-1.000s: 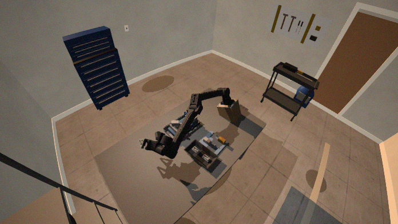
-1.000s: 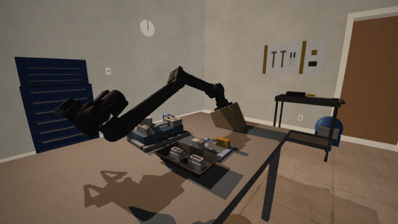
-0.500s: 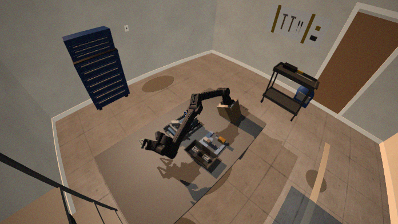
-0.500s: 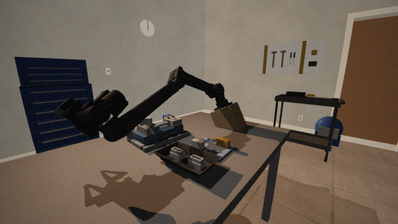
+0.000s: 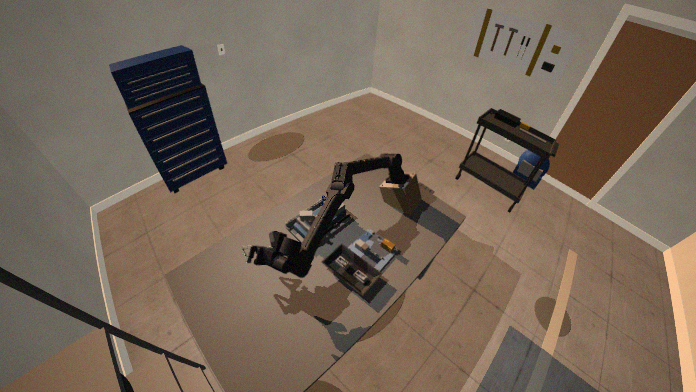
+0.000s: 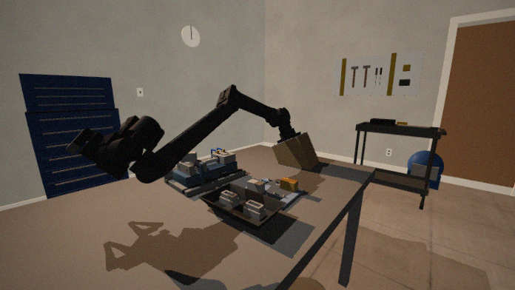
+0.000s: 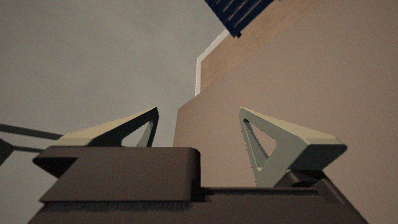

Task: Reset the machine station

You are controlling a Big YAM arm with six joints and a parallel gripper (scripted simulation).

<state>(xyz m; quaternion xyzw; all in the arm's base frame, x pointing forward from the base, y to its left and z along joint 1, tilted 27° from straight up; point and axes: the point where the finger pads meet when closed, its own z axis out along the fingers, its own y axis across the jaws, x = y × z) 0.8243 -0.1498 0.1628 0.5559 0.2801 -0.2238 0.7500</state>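
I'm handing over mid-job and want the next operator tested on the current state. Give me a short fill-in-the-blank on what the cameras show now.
1. The gripper is ____ and holds nothing.
2. The black outfeed tray holds ____ finished parts, pocket up.
3. The yellow brass blank lies on the ____ plate.
4. The gripper hangs in the air, away from the vise, on the side toward the dark ____ tool cabinet.

Missing words: open; two; infeed; blue
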